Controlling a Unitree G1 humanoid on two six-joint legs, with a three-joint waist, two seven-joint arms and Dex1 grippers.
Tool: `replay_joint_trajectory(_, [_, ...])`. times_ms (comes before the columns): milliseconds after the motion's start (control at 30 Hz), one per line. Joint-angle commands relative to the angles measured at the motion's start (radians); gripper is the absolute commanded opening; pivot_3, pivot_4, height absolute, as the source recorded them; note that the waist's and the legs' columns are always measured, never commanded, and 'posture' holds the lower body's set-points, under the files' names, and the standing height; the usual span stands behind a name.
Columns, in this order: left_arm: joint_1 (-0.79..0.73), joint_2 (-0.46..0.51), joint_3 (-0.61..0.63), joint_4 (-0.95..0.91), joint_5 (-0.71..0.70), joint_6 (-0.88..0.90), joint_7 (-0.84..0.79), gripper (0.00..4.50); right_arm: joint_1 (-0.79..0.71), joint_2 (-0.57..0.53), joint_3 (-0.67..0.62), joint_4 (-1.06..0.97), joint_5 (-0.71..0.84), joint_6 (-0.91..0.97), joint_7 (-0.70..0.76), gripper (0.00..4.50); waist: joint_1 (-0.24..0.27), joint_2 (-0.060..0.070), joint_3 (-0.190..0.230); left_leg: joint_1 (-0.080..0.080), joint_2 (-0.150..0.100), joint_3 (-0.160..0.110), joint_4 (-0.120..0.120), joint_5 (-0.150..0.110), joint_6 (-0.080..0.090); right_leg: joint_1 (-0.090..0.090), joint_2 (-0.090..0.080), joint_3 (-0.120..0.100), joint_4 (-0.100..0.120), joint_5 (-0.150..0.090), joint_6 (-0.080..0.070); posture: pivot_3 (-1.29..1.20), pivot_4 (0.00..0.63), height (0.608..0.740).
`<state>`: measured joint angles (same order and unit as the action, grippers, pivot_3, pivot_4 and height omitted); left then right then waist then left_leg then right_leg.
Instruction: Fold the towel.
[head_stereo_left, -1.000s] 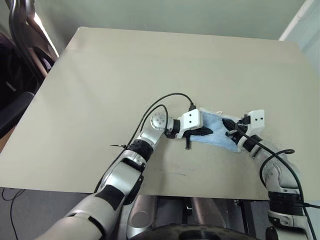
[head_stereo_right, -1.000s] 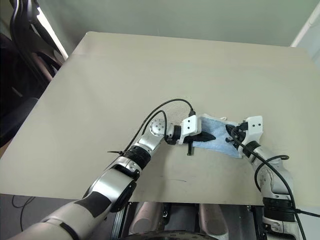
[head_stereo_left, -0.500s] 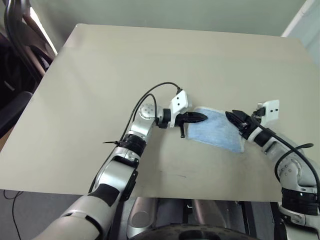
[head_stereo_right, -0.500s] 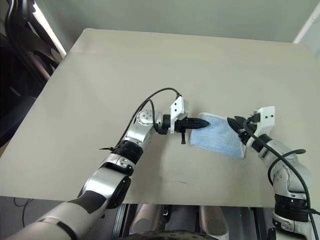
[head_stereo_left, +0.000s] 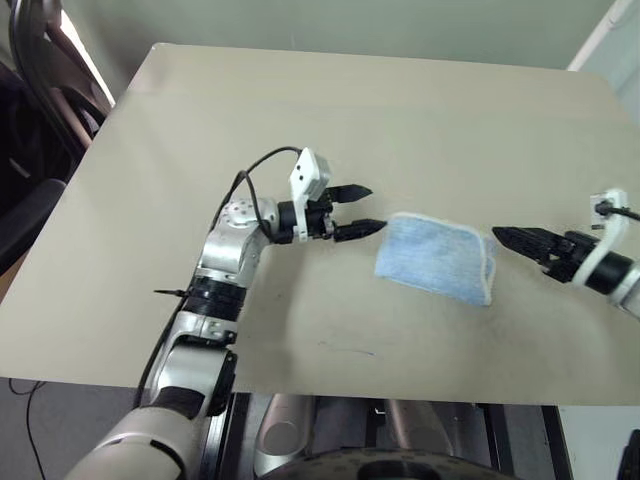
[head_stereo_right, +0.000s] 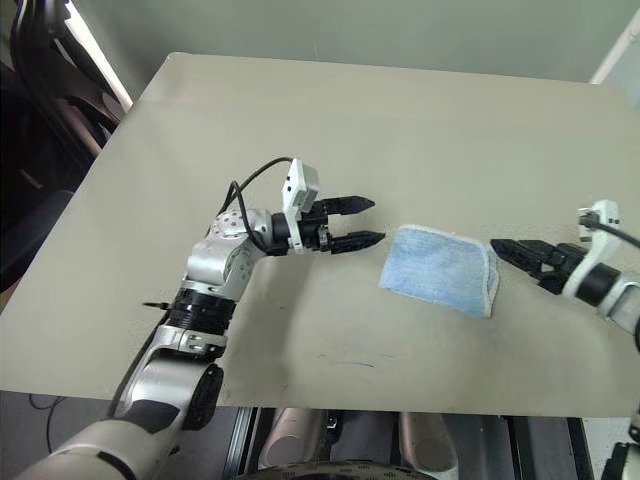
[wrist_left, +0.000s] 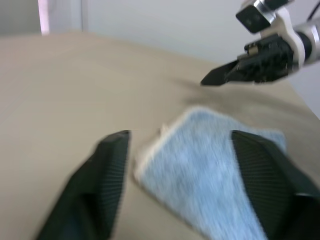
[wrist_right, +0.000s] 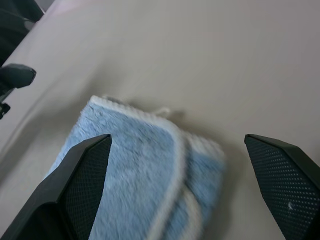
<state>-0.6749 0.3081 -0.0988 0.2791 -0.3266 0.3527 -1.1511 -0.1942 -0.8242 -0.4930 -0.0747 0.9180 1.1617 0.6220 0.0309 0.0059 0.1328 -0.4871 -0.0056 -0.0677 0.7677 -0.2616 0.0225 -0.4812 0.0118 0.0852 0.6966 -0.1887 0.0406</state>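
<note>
**Towel released, both arms backed off: fold not yet finished**

Now that both grippers have let go and pulled away, I read this moment as a break in the fold. 1 second ago the 2 pincers were pressed shut onto the towel (head_stereo_left: 436, 268) from either side; half a second ago they were lifting off its ends. At present the left gripper (head_stereo_left: 360, 210) hangs off the towel's left edge, near it but apart, its 2 black fingers spread wide and pointing at the cloth. The right gripper (head_stereo_left: 522, 240) sits just off the towel's right end, also clear of it; the right wrist view shows its fingers (wrist_right: 80, 172) standing wide with nothing between them.

The towel lies alone on the beige table (head_stereo_left: 300, 110), toward the near right part of the top. It forms a compact blue slab with white edging along its far side and doubled at its right end, where layers stack. A small white loop shows at the far edge in the right wrist view.

My judgement: the cloth holds its folded shape unaided, but a re-grip at the right end looks needed, and I cannot confirm how squarely the lower layers align.

Containers: I see none on the table.
</note>
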Motion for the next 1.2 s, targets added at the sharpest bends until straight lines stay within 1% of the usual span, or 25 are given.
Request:
replay_joint_trajectory(33, [0.050, 0.073, -0.020, -0.097, -0.019, -0.001, -0.081, 4.47, -0.028, -0.060, -0.016, 0.075, 0.071, 0.129, 0.072, 4.50, -0.001, 0.000, 0.000, 0.000, 0.000, 0.000, 0.000, 0.000, 0.000, 0.000, 0.000, 0.000, 0.000, 0.000, 0.000, 0.00, 0.150, 0.697])
replay_joint_trajectory(100, [0.073, 0.103, -0.023, -0.124, -0.028, 0.016, -0.096, 4.47, -0.043, -0.077, -0.003, 0.103, 0.083, 0.174, 0.093, 4.50, -0.003, 0.000, 0.000, 0.000, 0.001, 0.000, -0.001, 0.000, -0.001, -0.001, 0.001, 0.000, 0.000, 0.000, -0.001, 0.00, 0.150, 0.697])
replay_joint_trajectory(200, [0.085, 0.120, -0.014, -0.138, -0.037, 0.032, -0.085, 4.47, -0.057, -0.084, 0.016, 0.131, 0.077, 0.199, 0.114, 4.50, -0.005, 0.000, 0.000, 0.000, 0.001, -0.001, -0.001, 0.000, -0.001, -0.001, 0.001, 0.000, 0.001, 0.000, -0.001, 0.00, 0.150, 0.697])
replay_joint_trajectory(400, [0.118, 0.151, -0.024, -0.151, -0.024, 0.018, -0.075, 4.47, -0.053, -0.042, 0.104, 0.184, 0.029, 0.187, 0.134, 4.50, -0.004, 0.001, 0.000, 0.000, 0.001, -0.002, -0.001, 0.000, 0.000, -0.001, 0.001, 0.000, 0.000, 0.000, -0.002, 0.00, 0.150, 0.697])
replay_joint_trajectory(567, [0.137, 0.159, -0.034, -0.185, -0.033, 0.036, -0.072, 4.47, -0.068, 0.005, 0.143, 0.211, 0.020, 0.194, 0.144, 4.50, -0.009, 0.000, -0.001, 0.000, 0.001, -0.002, -0.001, -0.001, 0.000, -0.001, 0.001, 0.000, 0.000, 0.001, -0.002, 0.00, 0.150, 0.697])
replay_joint_trajectory(667, [0.138, 0.156, -0.031, -0.186, -0.032, 0.043, -0.058, 4.47, -0.080, 0.032, 0.162, 0.212, 0.022, 0.203, 0.151, 4.50, -0.020, 0.000, -0.001, 0.002, 0.001, -0.002, -0.001, -0.001, 0.000, 0.000, 0.002, -0.001, 0.001, 0.001, -0.004, 0.00, 0.150, 0.697])
replay_joint_trajectory(800, [0.137, 0.157, -0.036, -0.185, -0.033, 0.047, -0.060, 4.47, -0.111, 0.074, 0.162, 0.197, 0.044, 0.228, 0.147, 4.50, -0.034, 0.000, -0.001, 0.004, 0.003, -0.002, -0.002, -0.001, -0.001, 0.001, 0.003, -0.001, 0.001, 0.001, -0.005, 0.00, 0.150, 0.697])
replay_joint_trajectory(933, [0.138, 0.155, -0.041, -0.183, -0.028, 0.042, -0.058, 4.47, -0.124, 0.117, 0.171, 0.165, 0.053, 0.257, 0.135, 4.50, -0.036, 0.000, -0.001, 0.006, 0.003, -0.002, -0.004, -0.001, -0.001, 0.001, 0.003, 0.000, 0.001, 0.001, -0.006, 0.00, 0.150, 0.697])
replay_joint_trajectory(1200, [0.144, 0.151, -0.042, -0.171, -0.015, 0.021, -0.046, 4.47, -0.125, 0.144, 0.197, 0.187, 0.017, 0.217, 0.154, 4.50, -0.036, 0.000, -0.001, 0.009, 0.003, -0.003, -0.010, 0.001, -0.004, 0.001, 0.003, 0.000, 0.001, 0.001, -0.008, 0.00, 0.150, 0.697])
